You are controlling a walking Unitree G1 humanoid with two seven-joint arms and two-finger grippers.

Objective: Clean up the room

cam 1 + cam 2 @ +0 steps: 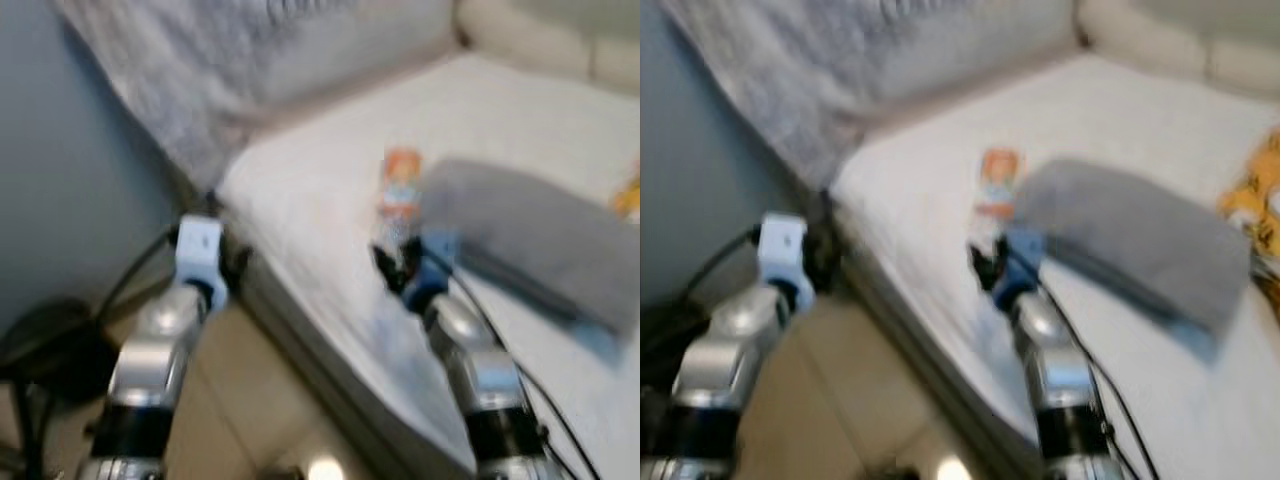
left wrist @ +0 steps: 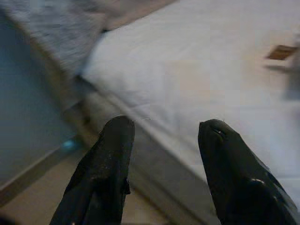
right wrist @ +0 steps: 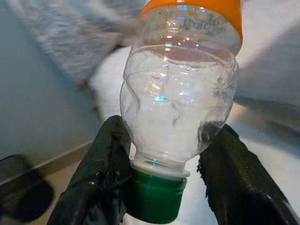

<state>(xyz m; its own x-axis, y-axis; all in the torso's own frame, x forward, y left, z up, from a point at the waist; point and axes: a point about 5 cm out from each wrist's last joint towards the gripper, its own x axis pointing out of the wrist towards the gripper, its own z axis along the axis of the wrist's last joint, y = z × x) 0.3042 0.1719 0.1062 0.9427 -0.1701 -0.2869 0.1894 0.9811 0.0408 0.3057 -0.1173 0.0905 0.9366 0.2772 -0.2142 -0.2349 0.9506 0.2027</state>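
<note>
A clear plastic bottle (image 3: 178, 108) with an orange label and a green cap (image 3: 154, 197) is clamped between the fingers (image 3: 101, 173) of my right gripper (image 1: 392, 262), shut on it near the neck. In the eye views the bottle (image 1: 399, 200) hangs over the white bed (image 1: 330, 210), just inside its near edge. My left gripper (image 2: 161, 164) is open with nothing in it. It hangs beside the bed's corner, over the floor; in the left eye view the left gripper (image 1: 205, 215) is small and blurred.
A grey cushion (image 1: 520, 235) lies on the bed right of the bottle. A yellow-orange item (image 1: 1255, 205) sits at the right edge. A grey patterned blanket (image 1: 190, 80) hangs at the head end. Dark cables and a black object (image 1: 45, 335) lie on the tan floor (image 1: 230, 400) beside a blue-grey wall (image 1: 60, 180).
</note>
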